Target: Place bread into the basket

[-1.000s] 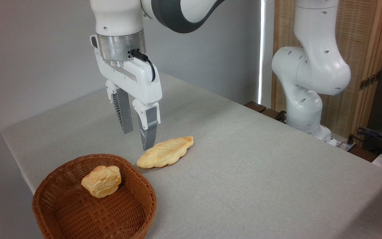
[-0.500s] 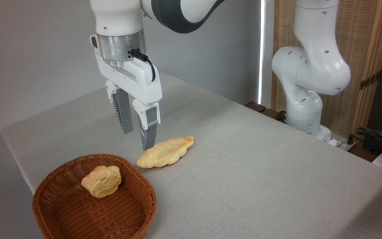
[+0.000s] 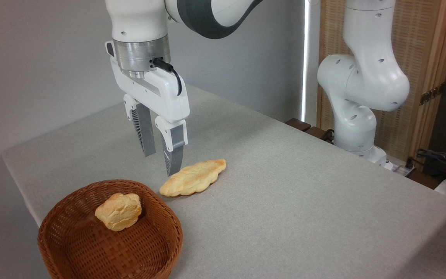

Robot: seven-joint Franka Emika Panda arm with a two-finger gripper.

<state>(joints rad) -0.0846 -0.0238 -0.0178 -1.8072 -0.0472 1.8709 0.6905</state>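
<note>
The long golden bread (image 3: 192, 177) lies flat on the grey table, just right of the basket (image 3: 151, 248). The brown wicker basket sits at the table's front left corner. My gripper (image 3: 160, 164) hangs open above the table, just left of and behind the bread's left half, with nothing between its grey fingers (image 3: 173, 155). Its tips hover well above the cloth, apart from the bread and from the basket rim.
A small chunky bread piece (image 3: 119, 211) lies inside the basket. The arm's white base (image 3: 356, 116) stands at the table's far right edge, with cables (image 3: 439, 162) beyond it. The table edge (image 3: 18, 186) runs close to the basket on the left.
Nothing has visibly changed; bread and basket lie where they were.
</note>
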